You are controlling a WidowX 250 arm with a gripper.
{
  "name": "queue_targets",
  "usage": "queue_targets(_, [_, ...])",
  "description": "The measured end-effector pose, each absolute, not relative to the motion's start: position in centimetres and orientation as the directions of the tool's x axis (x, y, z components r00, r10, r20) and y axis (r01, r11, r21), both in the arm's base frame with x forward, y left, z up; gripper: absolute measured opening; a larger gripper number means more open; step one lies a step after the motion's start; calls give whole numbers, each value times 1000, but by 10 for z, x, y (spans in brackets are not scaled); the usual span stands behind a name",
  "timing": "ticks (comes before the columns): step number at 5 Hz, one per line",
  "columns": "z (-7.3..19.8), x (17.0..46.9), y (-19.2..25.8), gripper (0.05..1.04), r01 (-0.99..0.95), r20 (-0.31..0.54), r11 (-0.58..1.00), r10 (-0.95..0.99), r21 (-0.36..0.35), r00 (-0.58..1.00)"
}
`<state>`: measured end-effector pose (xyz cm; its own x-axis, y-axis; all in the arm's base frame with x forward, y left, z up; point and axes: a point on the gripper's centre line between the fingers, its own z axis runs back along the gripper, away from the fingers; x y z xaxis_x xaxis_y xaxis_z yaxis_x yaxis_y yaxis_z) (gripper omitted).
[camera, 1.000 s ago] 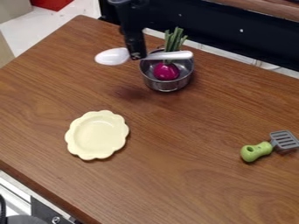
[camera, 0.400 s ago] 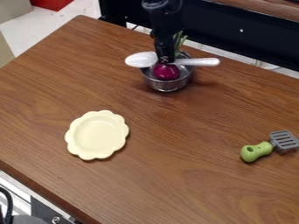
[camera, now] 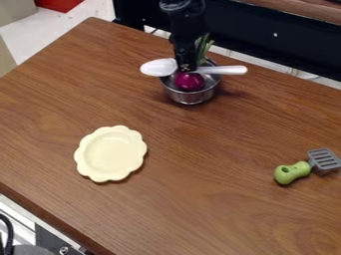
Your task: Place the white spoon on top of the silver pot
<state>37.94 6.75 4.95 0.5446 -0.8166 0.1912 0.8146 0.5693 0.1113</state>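
The black gripper (camera: pixel 184 68) hangs over the silver pot at the back of the table, shut on the middle of the white spoon (camera: pixel 230 70). The spoon lies crosswise over the pot, bowl end out to the left and handle out past the right side. Below it stands the silver pot (camera: pixel 190 97), holding a purple-red vegetable (camera: pixel 190 82) whose green stalks rise behind the gripper. Whether the spoon touches the pot's rim I cannot tell.
A pale yellow scalloped plate (camera: pixel 110 154) lies left of centre. At the right edge is a spatula with a green handle (camera: pixel 291 172) and grey head. A dark panel runs behind the table's back edge.
Compared with a second ago, the gripper and the spoon in it have moved right, over the pot. Since the latest earlier frame they have shifted slightly left.
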Motion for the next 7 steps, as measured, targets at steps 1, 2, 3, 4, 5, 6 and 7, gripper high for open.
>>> queue_targets(1, [49, 379, 73, 66, 810, 182, 575, -814, 116, 552])
queue_targets(2, [41, 381, 78, 66, 794, 166, 595, -801, 126, 575])
queue_targets(3, [39, 383, 75, 66, 799, 164, 594, -801, 94, 576])
queue_targets(4, [40, 384, 73, 66, 796, 181, 599, -795, 86, 579])
queue_targets(5, [40, 382, 72, 66, 798, 206, 600, -790, 63, 578])
queue_targets(6, [40, 381, 73, 82, 790, 197, 610, -784, 60, 589])
queue_targets(7, [46, 387, 73, 248, 780, 193, 621, -777, 78, 599])
